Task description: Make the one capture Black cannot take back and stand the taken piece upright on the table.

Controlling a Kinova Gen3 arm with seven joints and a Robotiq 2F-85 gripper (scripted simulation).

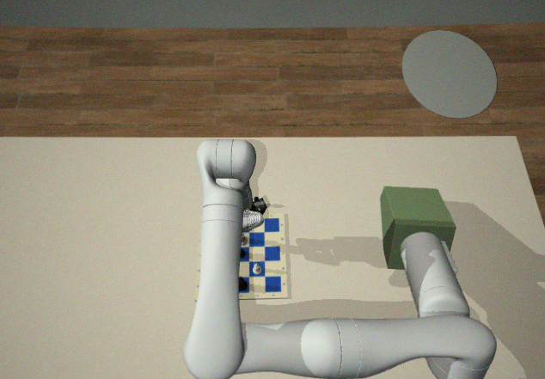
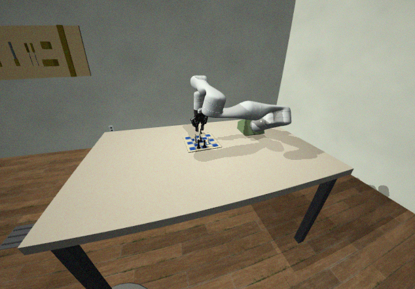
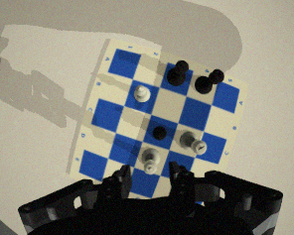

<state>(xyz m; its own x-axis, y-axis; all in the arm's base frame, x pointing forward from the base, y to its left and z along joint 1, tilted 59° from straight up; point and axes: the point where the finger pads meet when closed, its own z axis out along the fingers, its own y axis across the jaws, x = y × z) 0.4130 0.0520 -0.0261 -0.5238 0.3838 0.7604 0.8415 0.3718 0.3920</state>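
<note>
The blue and cream board (image 1: 283, 260) (image 2: 186, 143) (image 3: 84, 123) is partly hidden by the arm in the top view. My gripper (image 2: 199, 130) (image 3: 150, 173) is partly open and empty, pointing down above the board's D-E side. Just beyond its fingertips in the wrist view, a white piece (image 3: 150, 156) stands on D3. A taller white piece (image 3: 189, 138) stands on C4, a black piece (image 3: 159, 133) on C3 and a white pawn (image 1: 257, 268) (image 3: 142, 93) on B2. Tall black pieces stand on A3 (image 3: 176, 76) and A4 (image 3: 204, 84). The gripper hides part of row E.
The green block (image 1: 415, 205) (image 2: 246, 128) under the arm's base stands right of the board. The pale table top (image 1: 110, 234) (image 2: 150, 178) surrounds the board. The arm's links pass over the board's left part in the top view and cast shadows across the table.
</note>
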